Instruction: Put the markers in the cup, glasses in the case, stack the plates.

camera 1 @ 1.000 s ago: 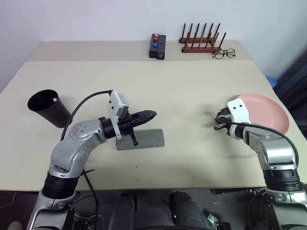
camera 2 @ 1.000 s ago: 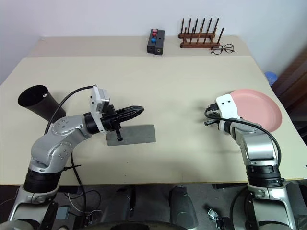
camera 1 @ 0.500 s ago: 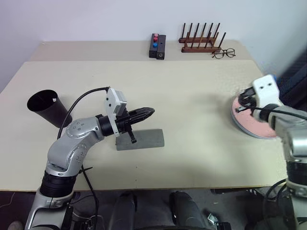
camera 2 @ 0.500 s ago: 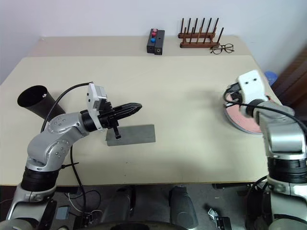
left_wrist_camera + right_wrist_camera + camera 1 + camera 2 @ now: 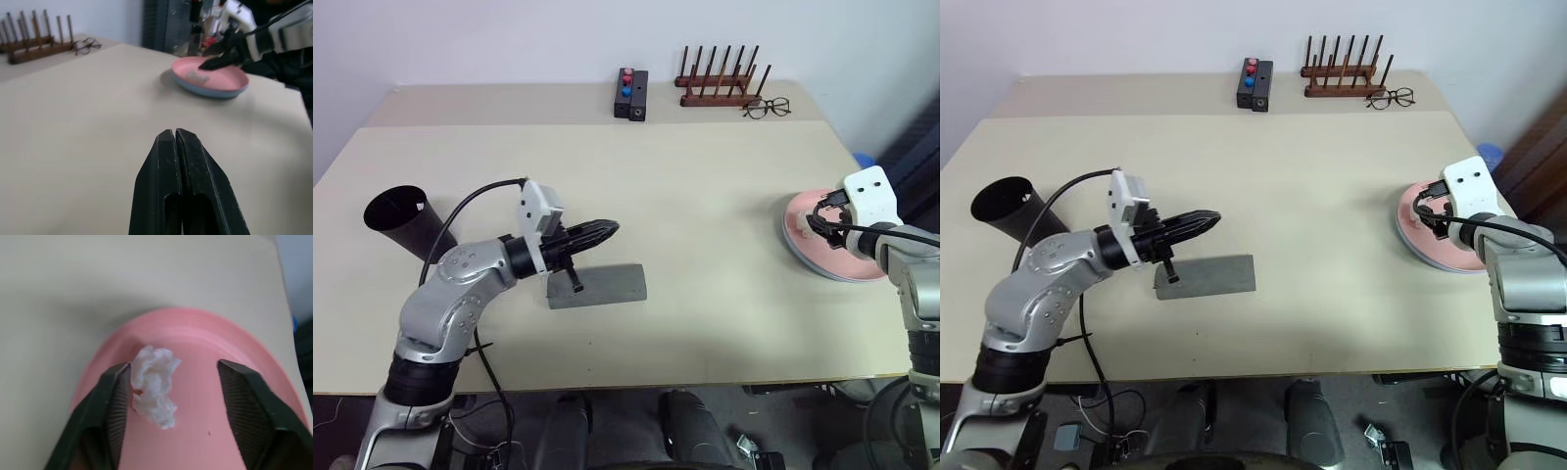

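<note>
**A:** Over on the right side of the desk (image 5: 705, 196), we see the big change: a second ago the right gripper (image 5: 171, 382) was carrying the pink plate (image 5: 1430, 230); now that plate sits on the blue plate (image 5: 215, 92), and the fingers (image 5: 115, 401) have sprung apart. So we'd call the stacking basically done, though there's a crumpled white wad (image 5: 154, 384) lying on the pink one.

**B:** Agreed. Meanwhile the left gripper (image 5: 175, 142) is clenched on nothing and has barely drifted, hanging just above the grey case (image 5: 597, 286). The black cup (image 5: 396, 217) sits at the desk's left edge, upright.

**A:** What bugs us is what we can't find. We can't pick out the markers anywhere, and can't see into the cup to tell if they're inside. Same with the sunglasses: whether they're in the case, we can't tell.

**B:** Right, and the spectacles (image 5: 766, 108) by the wooden rack (image 5: 717, 83) at the back are the thin clear ones, not ours. The blue plate is mostly covered too; we just catch its rim.
</note>
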`<action>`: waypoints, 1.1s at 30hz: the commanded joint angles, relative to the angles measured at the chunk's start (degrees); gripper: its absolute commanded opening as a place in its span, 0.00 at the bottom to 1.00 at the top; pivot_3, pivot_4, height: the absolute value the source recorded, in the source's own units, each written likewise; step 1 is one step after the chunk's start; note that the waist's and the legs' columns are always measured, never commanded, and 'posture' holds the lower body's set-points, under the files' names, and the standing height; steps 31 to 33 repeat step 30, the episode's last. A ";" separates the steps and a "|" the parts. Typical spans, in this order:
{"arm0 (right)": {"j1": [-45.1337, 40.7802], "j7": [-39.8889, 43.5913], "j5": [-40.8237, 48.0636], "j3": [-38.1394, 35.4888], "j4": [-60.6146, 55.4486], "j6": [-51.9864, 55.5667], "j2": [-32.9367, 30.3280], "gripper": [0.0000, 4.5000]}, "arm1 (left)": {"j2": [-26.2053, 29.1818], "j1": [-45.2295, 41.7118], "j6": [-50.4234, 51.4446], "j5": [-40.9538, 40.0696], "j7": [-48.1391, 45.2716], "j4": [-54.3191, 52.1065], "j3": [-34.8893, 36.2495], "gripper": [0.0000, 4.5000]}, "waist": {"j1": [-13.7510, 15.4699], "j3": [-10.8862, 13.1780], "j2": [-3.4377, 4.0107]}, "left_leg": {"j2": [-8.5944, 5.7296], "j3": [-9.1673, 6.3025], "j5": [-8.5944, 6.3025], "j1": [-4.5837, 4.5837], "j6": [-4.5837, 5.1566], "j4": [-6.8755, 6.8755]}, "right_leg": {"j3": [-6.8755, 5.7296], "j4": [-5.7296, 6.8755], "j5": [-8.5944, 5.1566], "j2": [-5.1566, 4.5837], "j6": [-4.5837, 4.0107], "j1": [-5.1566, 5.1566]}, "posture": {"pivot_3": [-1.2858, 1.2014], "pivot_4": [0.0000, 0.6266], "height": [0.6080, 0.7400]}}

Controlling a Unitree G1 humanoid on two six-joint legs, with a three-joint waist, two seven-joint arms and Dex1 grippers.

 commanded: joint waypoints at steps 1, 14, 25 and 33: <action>0.37 4.25 1.69 -1.01 -2.44 -5.11 -1.57 0.62 | 1.87 3.28 -0.82 -0.76 0.67 -3.80 4.20 0.00 | 0.08 0.00 0.00 | 0.00 0.00 0.00 0.00 0.00 -0.01 | 0.00 0.00 0.00 0.00 0.00 -0.01 | 0.52 0.24 1.00; 10.48 20.91 10.26 -0.12 -9.18 -21.52 1.45 0.62 | 4.37 19.87 -8.32 5.34 7.39 -5.02 17.76 0.00 | 0.27 0.00 0.00 | 0.01 0.03 -0.02 -0.02 0.00 -0.02 | -0.01 -0.34 0.02 -0.03 -0.06 0.14 | 0.52 0.24 1.00; 4.86 23.66 10.61 2.35 -1.56 -23.41 2.34 0.62 | 5.61 26.02 -11.93 8.00 6.34 -1.81 20.47 0.00 | -0.05 0.00 0.01 | 0.02 0.06 -0.01 0.02 0.00 0.03 | -0.01 -0.43 0.14 -0.04 -0.26 0.15 | 0.52 0.24 1.00; 4.01 23.72 10.74 3.17 -1.03 -23.63 2.89 0.62 | 5.25 27.46 -11.76 7.96 7.12 -2.93 20.52 0.00 | 0.15 0.00 0.01 | 0.03 0.06 -0.02 0.00 0.01 -0.09 | -0.02 -0.46 0.12 -0.04 -0.22 0.12 | 0.52 0.24 1.00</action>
